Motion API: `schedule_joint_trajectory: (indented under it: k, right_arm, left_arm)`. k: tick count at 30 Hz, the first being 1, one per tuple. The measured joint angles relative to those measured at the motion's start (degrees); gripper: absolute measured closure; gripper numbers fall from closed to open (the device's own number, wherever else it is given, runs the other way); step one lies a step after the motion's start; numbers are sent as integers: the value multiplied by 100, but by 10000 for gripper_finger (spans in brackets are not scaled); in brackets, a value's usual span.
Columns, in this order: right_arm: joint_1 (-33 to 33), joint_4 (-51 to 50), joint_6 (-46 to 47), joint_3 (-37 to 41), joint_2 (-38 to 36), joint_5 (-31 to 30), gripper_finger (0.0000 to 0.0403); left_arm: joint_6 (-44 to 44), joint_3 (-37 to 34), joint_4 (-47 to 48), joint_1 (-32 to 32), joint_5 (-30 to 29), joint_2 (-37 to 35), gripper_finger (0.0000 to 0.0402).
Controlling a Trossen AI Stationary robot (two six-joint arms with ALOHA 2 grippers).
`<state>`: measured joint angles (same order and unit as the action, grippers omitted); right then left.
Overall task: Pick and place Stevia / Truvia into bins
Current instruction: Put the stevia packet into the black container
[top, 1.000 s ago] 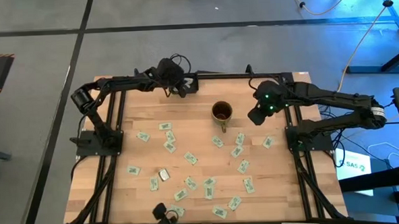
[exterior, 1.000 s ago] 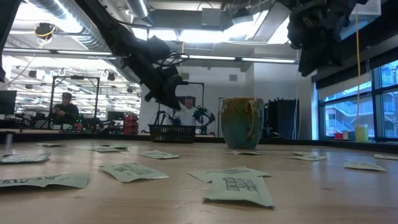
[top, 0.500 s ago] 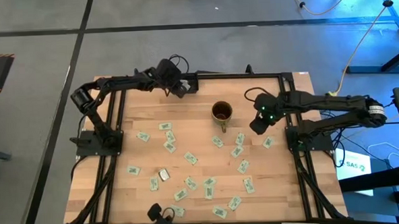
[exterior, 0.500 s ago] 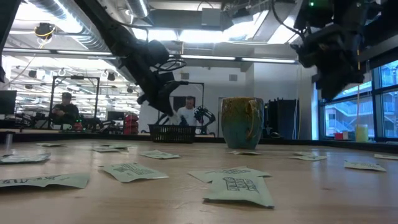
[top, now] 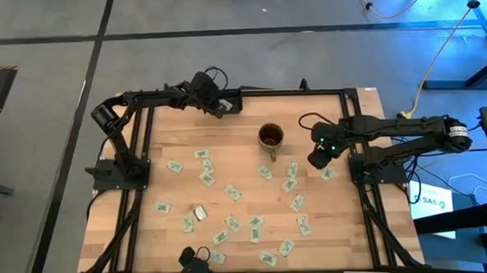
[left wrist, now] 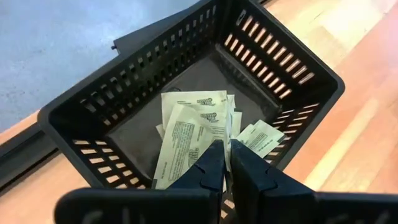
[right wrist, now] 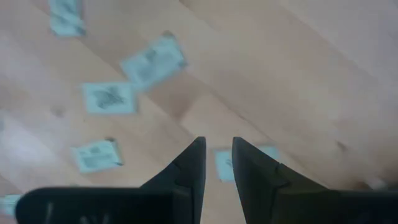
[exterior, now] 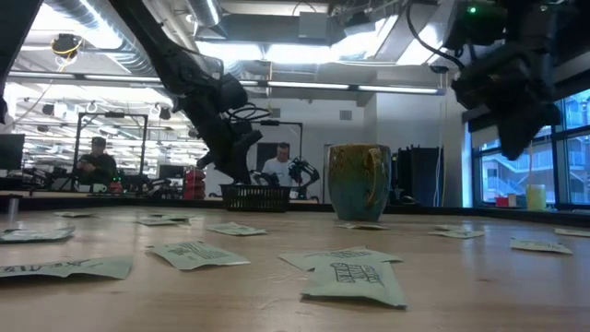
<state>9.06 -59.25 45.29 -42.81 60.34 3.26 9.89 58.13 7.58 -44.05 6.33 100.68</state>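
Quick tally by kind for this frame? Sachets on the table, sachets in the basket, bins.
Loose sachets on the table: about 20 (high view, small)
Sachets in the basket: at least 3 visible, overlapping
Black basket: 1
Mug: 1
Total: about 25

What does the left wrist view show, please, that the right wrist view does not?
Only the left wrist view shows the black slotted plastic basket with several white, green-printed paper sachets lying inside it, below the left gripper, whose fingers stand almost together. Only the right wrist view shows loose sachets scattered on the table, one beneath the right gripper, whose fingers are slightly parted and empty. Both show the pale wooden table and sachets.
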Motion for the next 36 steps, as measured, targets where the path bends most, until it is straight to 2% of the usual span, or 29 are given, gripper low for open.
schedule_joint_trajectory:
  k: [7, 10, 16, 28, 36]
  right_arm:
    - [-224, -656, 643, 0, 0, -178, 321]
    - [-284, -662, 841, 0, 2, -178, 321]
    - [-339, -619, 1005, 56, 2, -178, 321]
    - [-339, 472, 1313, 1427, 4, -13, 321]
    - [-337, 947, 1266, 2011, 4, -10, 321]
  left_arm:
    - [-2, 1, -94, 0, 24, -42, 372]
    - [2, 2, -198, 0, 226, -42, 353]
    - [143, 2, -204, 0, 236, -44, 328]
    - [289, 2, -355, 17, 238, -44, 325]
    - [291, 2, -355, 17, 236, -44, 327]
